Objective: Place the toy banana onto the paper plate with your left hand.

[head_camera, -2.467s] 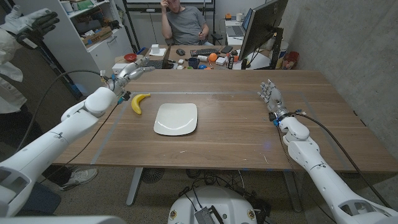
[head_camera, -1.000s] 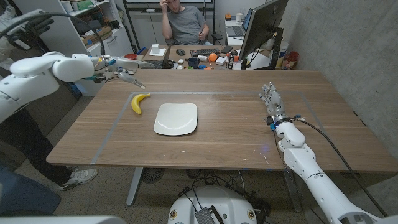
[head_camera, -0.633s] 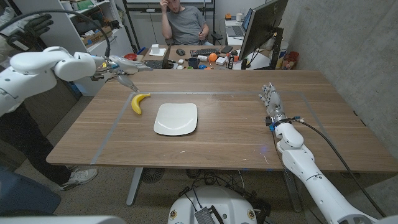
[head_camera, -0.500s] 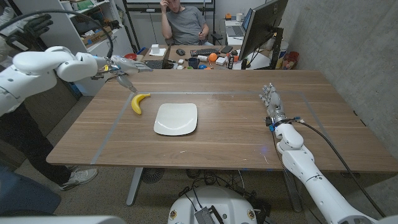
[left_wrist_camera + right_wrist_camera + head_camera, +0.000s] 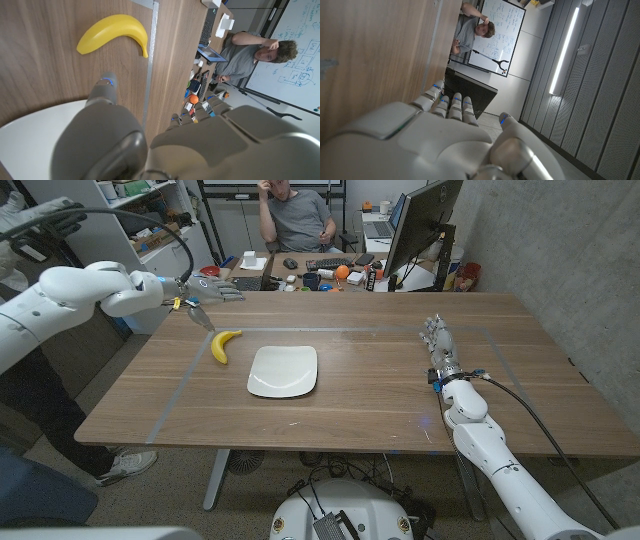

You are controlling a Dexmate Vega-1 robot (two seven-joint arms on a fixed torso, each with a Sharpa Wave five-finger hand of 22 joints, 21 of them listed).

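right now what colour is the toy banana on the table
Plain yellow curved toy banana, unmarked; clearest in the left wrist view.

The left hand (image 5: 150, 135) hides most of the paper plate (image 5: 30, 120), its edge cropping the rest

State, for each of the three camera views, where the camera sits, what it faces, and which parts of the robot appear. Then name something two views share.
Head view: on the robot's head, looking down at the brown wooden table; both arms show, left hand raised, right hand raised too.
Left wrist view: on the left wrist, looking along its hand at the yellow toy banana.
Right wrist view: on the right wrist, looking along its hand over the table.
Shared: head and left wrist views both show the banana and white paper plate.
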